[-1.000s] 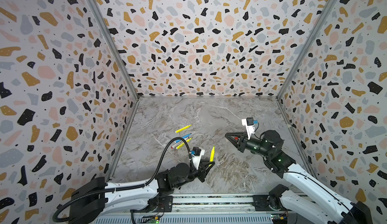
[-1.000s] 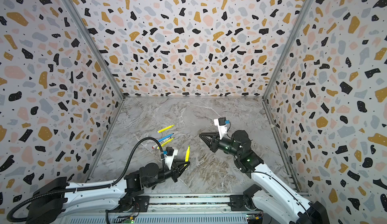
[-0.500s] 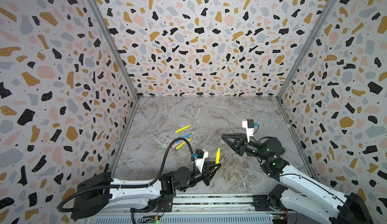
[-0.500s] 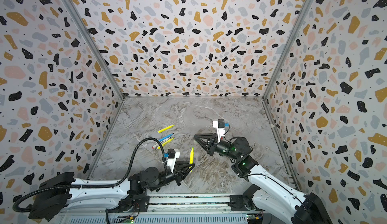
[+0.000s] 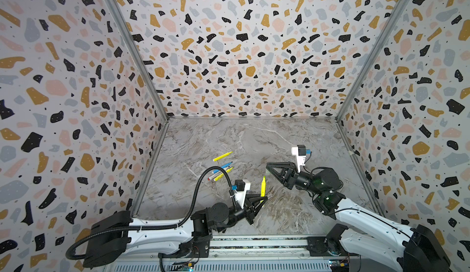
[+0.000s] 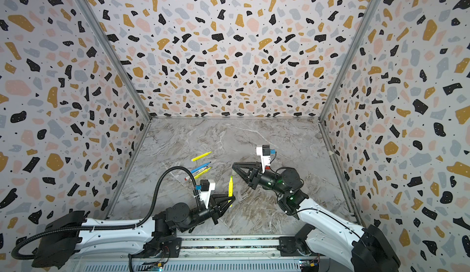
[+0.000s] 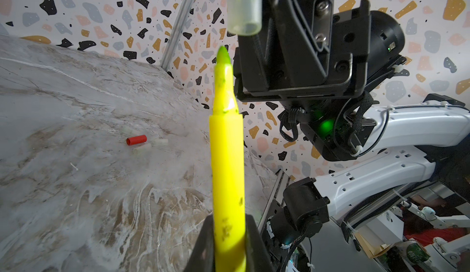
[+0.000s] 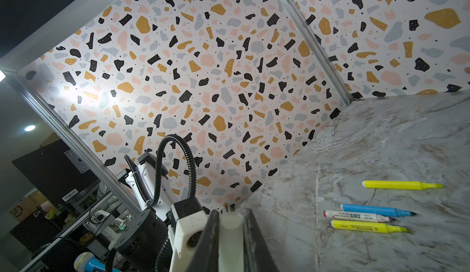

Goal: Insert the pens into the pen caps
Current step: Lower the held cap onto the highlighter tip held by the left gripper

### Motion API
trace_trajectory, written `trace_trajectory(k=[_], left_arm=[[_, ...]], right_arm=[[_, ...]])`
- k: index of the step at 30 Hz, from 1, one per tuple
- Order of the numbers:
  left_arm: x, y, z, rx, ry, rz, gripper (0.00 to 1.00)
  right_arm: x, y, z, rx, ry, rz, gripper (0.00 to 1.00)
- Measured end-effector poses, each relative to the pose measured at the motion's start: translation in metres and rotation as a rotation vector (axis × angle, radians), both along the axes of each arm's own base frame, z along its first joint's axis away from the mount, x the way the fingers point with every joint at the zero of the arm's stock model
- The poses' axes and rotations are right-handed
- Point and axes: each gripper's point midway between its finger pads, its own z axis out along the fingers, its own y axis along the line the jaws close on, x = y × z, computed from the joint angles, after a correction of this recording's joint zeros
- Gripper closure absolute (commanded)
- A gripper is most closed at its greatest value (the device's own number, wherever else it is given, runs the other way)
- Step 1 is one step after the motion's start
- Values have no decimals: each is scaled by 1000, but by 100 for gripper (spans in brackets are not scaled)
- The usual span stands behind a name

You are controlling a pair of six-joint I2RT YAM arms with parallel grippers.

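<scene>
Since the box is pretty loud to look at, quick rundown from my end. Work surface is a grey-brown marble-look tabletop (image 5: 229, 141), boxed in on three sides by terrazzo-print walls (image 5: 241, 54) with metal strips in the corners. Both arms sit on a rail (image 5: 254, 244) along the near edge.

Left gripper (image 5: 263, 199) has its fingers clamped on the lower barrel of a yellow pen (image 5: 263, 185), held upright off the table with the tip up. Right gripper (image 5: 267, 166) is pinched tight on a clear cap (image 7: 244, 6), open end facing down. From the left wrist camera the cap hangs just above the pen tip with a small gap, not touching. It looks a touch off to one side of the tip rather than dead centre.

Rest of the pens lie flat on the left half of the table, well apart from the grippers. A second yellow pen (image 8: 401, 184) sits on its own. Near it is a tight row of blue pen (image 8: 376, 210), white pen (image 8: 356, 216) with red ends and third yellow pen (image 8: 366, 227), roughly parallel, tips pointing the same way.

Loose caps are over on the right side: a red cap (image 7: 136, 140) on its side with a couple of pale caps (image 7: 159, 142) just beside it. I only get a decent look at those from the left wrist camera.

Only thing in the way is the left arm's black cable hose (image 8: 193, 171), which loops across the pen row in both top views and covers part of it.
</scene>
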Motion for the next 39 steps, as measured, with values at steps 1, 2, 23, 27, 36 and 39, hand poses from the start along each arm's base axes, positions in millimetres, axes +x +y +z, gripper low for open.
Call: trace_trajectory(k=[1,2,23,27,36,39], left_arm=[[0,0,0,1,-1,0,93],[0,0,0,1,-1,0,93],[-1,1,16,-17,-30,3,93],[-1,2,17,-16,-30,3,93],[-1,5,18,-13,-33,12,93],[0,5,17,-5,-31,18,93]], right_arm=[[0,1,0,2,3,4,87],[-1,2,0,4,4,7,87],[-7,7,1,28,7,26,87],[-8,8,2,32,4,29,87],[-17,12,-5,36,14,48,87],[-20,13,-11,29,25,55,87]])
